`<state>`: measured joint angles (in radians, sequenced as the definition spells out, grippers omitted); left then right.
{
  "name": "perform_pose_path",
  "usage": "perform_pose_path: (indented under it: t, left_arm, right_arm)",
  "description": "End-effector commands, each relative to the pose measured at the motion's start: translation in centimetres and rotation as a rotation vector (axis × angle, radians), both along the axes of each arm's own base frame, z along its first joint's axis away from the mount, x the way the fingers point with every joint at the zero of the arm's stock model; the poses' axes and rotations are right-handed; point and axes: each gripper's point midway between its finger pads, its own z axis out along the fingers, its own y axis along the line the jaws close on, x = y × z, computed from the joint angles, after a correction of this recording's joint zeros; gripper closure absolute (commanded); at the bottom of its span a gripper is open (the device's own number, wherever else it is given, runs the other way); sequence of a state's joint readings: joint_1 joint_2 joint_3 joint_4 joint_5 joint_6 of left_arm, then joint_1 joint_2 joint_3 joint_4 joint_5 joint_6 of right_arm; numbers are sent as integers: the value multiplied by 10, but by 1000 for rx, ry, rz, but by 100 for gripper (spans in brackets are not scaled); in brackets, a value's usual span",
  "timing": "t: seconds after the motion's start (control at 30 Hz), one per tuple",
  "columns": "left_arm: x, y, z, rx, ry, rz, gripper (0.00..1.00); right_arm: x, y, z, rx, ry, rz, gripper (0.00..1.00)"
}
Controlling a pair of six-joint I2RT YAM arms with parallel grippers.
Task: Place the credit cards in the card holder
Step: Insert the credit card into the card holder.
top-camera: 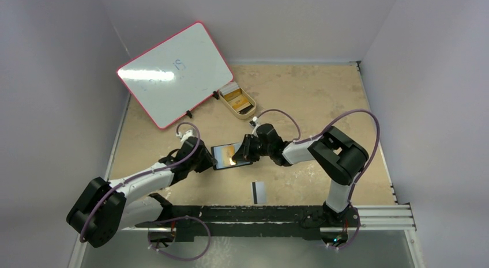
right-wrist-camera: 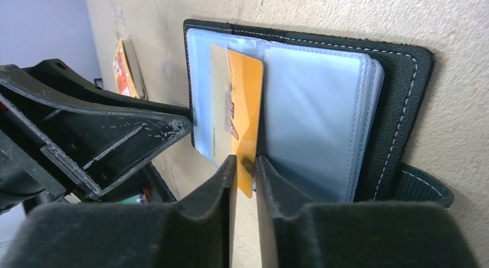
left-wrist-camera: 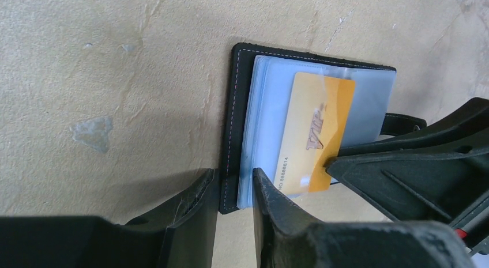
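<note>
**Orange card part-way into holder, both grippers at it**

Holder (top-camera: 224,151) lies open and flat on table (top-camera: 311,95), mid-table, between the two arms. Black cover is down and the clear sleeves face up.

Left gripper (top-camera: 210,161) comes in from the left side. In the left wrist view its fingers (left-wrist-camera: 271,207) straddle the near edge of the holder (left-wrist-camera: 235,106). Black cover and sleeve edges fill the narrow gap between the two tips. Reads as clamped on the holder edge, left gripper (left-wrist-camera: 233,174) low at the table.

Right gripper (top-camera: 241,154) comes in from the right, over the holder's other side. In the right wrist view its fingers (right-wrist-camera: 207,210) stand a little apart. A slit of table shows between them. Near end of the orange card (right-wrist-camera: 245,95) sits in that slit at the tips of the right gripper (right-wrist-camera: 245,162). No firm pinch visible.

Orange card (left-wrist-camera: 314,129) is partly under a clear sleeve. Its far part looks pale through the plastic. Its near end sticks out past the sleeve edge, toward the right gripper. Card lies roughly in line with the holder (right-wrist-camera: 398,95), not fully seated.

Striped card (top-camera: 259,191), pale with a black stripe, lies flat on the table near the arm bases. It is well apart from the holder and neither gripper touches it.

Tan tray (top-camera: 247,110) sits at the back with items in it, just beside the leaning whiteboard (top-camera: 173,72).
</note>
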<state>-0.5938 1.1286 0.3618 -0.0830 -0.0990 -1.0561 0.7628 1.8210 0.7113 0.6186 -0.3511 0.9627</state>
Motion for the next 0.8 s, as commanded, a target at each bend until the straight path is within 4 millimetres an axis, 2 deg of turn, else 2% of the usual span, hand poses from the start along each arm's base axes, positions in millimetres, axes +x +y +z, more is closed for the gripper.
perform_pose_path:
  t: [0.0, 0.13, 0.27, 0.77]
  left_arm:
    - [2, -3, 3, -22, -7, -3, 73]
    - [2, -4, 4, -25, -11, -4, 73]
    - [-1, -5, 0, -46, -2, -1, 73]
    - [0, -7, 3, -52, -4, -8, 73]
  right_arm:
    - [12, -9, 7, -107, -71, -20, 74]
    - [16, -16, 8, -160, -95, -31, 65]
    - [17, -14, 12, -147, -105, -28, 60]
    - [7, 19, 18, -83, -101, 52, 63]
